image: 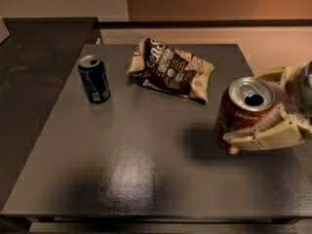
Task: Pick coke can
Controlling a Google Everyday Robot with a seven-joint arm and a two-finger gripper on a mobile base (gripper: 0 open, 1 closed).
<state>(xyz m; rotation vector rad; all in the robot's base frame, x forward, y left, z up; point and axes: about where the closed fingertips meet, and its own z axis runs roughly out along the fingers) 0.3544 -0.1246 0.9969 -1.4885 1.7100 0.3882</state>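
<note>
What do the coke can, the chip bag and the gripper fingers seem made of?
The coke can: likely aluminium, glossy red wall, bare silvery lid with tab. The chip bag: probably thin plastic film, crinkled, shiny creases. The gripper, at the right side of the table, shut on the can: cream fingers look like matte moulded plastic, though uncertain.

The hand (246, 110) comes in from the right edge, over the right side of the table (146, 169). Its two cream fingers (263, 136) clamp the coke can (239, 117), one on the far side and one on the near side.
</note>
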